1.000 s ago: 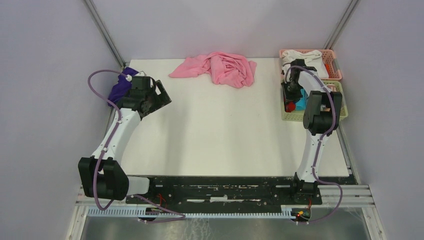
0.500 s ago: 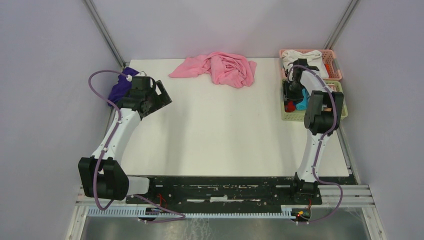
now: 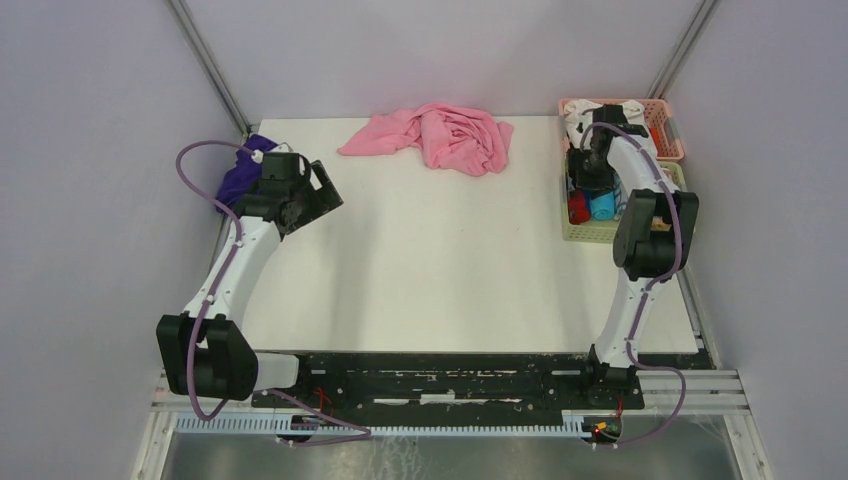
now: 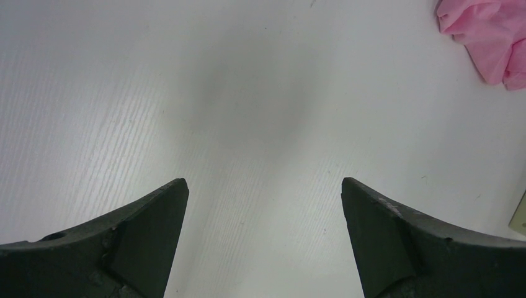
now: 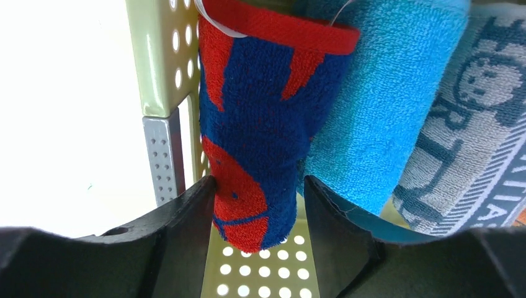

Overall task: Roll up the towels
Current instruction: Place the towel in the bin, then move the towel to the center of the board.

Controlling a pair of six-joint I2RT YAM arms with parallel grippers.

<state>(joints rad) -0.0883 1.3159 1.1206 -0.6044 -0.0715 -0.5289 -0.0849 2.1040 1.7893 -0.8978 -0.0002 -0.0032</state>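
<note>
A rolled red towel point(image 5: 260, 124) with dark blue patches and a white tag lies on its side in the green basket point(image 5: 158, 62), seen as a red spot point(image 3: 578, 210) from above. My right gripper point(image 5: 259, 179) reaches down into that basket point(image 3: 590, 235) and is open. Its left finger touches the roll, while a gap shows at the right finger. The purple towel point(image 3: 238, 178) lies crumpled at the table's far left edge, partly hidden behind my left arm. My left gripper point(image 4: 263, 183) point(image 3: 325, 195) hovers wide open over bare table, just right of the purple towel.
A large pink cloth point(image 3: 440, 135) lies bunched at the back middle, its edge in the left wrist view point(image 4: 490, 37). A pink basket point(image 3: 665, 125) with a white cloth point(image 3: 585, 112) stands behind the green one. A light blue roll point(image 5: 384, 112) and a grey patterned roll point(image 5: 471, 124) fill the green basket.
My right gripper's jaws have spread apart off the red roll, and the right arm has shifted a little toward the back. The left arm has not moved.
</note>
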